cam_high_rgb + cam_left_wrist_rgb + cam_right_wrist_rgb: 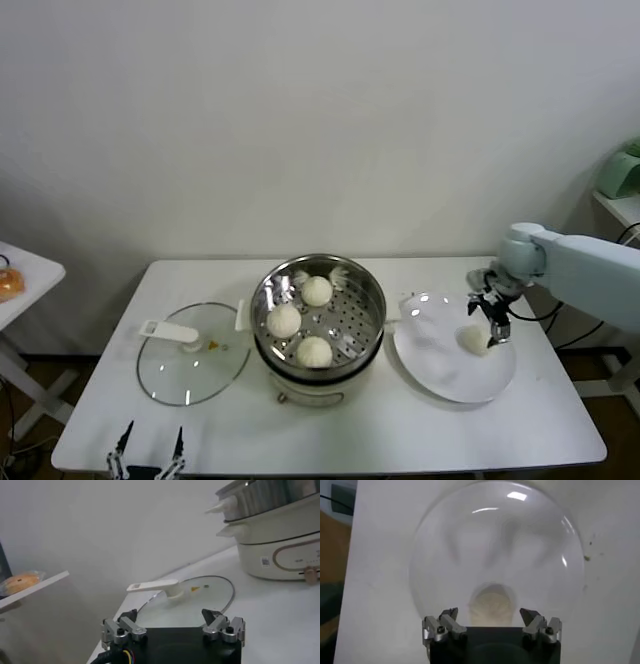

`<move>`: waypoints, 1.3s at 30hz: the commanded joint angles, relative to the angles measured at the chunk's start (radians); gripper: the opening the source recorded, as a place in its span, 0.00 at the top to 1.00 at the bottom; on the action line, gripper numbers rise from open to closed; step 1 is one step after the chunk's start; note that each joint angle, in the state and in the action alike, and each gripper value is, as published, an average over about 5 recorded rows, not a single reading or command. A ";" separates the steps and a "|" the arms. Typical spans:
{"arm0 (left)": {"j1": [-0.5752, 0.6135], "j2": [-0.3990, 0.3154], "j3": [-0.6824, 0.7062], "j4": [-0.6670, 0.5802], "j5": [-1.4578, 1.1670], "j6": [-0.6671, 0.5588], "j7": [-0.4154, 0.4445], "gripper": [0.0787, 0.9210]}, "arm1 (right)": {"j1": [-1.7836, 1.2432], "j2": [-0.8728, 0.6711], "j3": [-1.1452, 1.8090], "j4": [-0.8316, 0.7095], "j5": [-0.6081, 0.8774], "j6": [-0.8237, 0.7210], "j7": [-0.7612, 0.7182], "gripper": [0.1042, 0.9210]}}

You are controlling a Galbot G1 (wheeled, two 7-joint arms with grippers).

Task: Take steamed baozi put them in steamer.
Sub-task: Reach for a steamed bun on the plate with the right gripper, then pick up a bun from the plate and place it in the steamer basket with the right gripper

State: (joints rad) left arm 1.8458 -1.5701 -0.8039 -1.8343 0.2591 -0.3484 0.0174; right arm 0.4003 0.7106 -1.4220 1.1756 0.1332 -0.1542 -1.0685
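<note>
The steamer [372, 300] stands mid-table with three baozi on its perforated floor: one at the back [317, 291], one on the left [284, 320] and one at the front [314, 351]. Another baozi [473, 340] lies on the white plate [440, 372] to the steamer's right. My right gripper [486, 322] hovers just over that bun. In the right wrist view the right gripper [490, 614] is open, with the bun [491, 605] lying between and below its fingers, untouched. My left gripper [146, 442] stays low at the table's front left corner, open and empty.
A glass lid [190, 365] with a white handle lies flat left of the steamer; the same lid [195, 595] shows ahead of the left gripper [170, 616]. A small side table [20, 262] holding an orange item stands off to the left.
</note>
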 commanded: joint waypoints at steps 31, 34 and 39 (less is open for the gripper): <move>-0.003 0.001 -0.006 0.007 0.002 -0.009 -0.006 0.12 | -0.159 0.033 0.175 -0.137 -0.081 0.019 0.021 0.31; -0.001 0.001 -0.006 0.005 0.002 -0.010 -0.007 0.12 | -0.120 0.020 0.142 -0.104 -0.061 0.013 0.021 0.33; 0.001 0.002 -0.009 -0.001 0.002 -0.010 -0.007 0.12 | 0.072 -0.007 -0.021 0.010 0.051 -0.009 0.022 0.35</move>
State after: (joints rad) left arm 1.8457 -1.5683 -0.8111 -1.8309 0.2615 -0.3585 0.0105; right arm 0.2687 0.7272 -1.2740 1.0596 0.0696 -0.1451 -1.0470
